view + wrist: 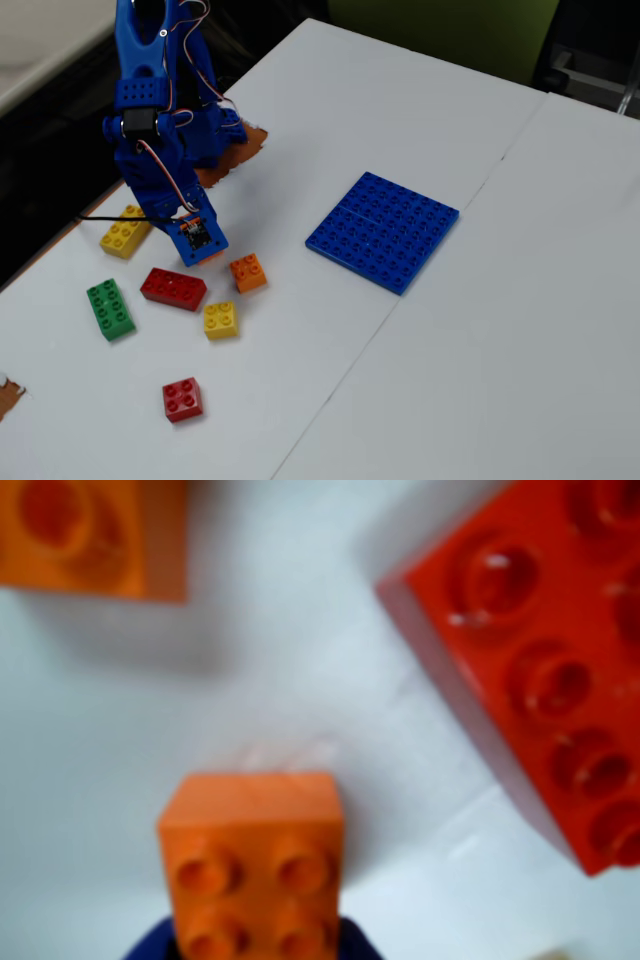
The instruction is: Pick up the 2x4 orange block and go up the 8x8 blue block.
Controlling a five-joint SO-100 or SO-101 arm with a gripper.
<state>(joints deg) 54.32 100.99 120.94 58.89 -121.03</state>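
Fingers (203, 250) clamp the 2x4 orange block (252, 865) at its near end; stiff, light, slick plastic (grip the long flat sides). Well apart across the table (420, 110) lies the 8x8 blue block (383, 230).

Around our gripper (205, 252) we find the bricks crowded: the red 2x4 brick (173, 288) lies just below-left of the jaws in the fixed view, a small orange brick (247, 272) just right, a yellow 2x2 (220, 320) beyond. Rightward, we see bare white table (330, 120) running open to the 8x8 blue block (383, 230), only the small orange brick standing between.
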